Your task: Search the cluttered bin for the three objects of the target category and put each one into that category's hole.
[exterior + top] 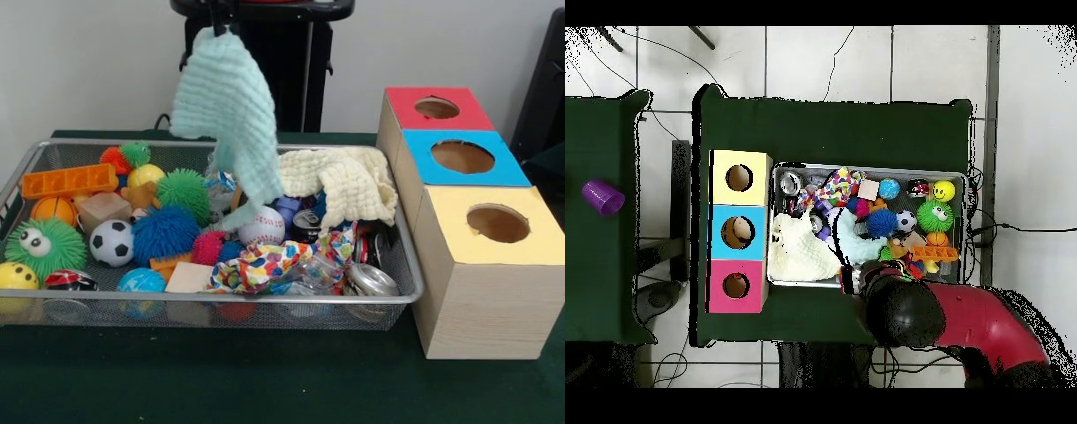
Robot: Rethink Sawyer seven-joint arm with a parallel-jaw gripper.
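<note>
Claw (216, 29) grips mint cloth (225, 106) above bin's far edge (132, 143); I worry trailing hem snags baseball (262, 225), or slips mid-carry.

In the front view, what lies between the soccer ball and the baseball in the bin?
In the front view, a blue spiky ball and a pink spiky ball lie between the soccer ball and the baseball.

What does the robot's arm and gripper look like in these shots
From overhead, the arm is a bulky red body with rounded black joint sections, the widest a dark dome near the bin. In the front view only the gripper shows at the top edge: thin black fingers under a black mount with a sliver of red above. No cables or markings on it can be made out.
</note>
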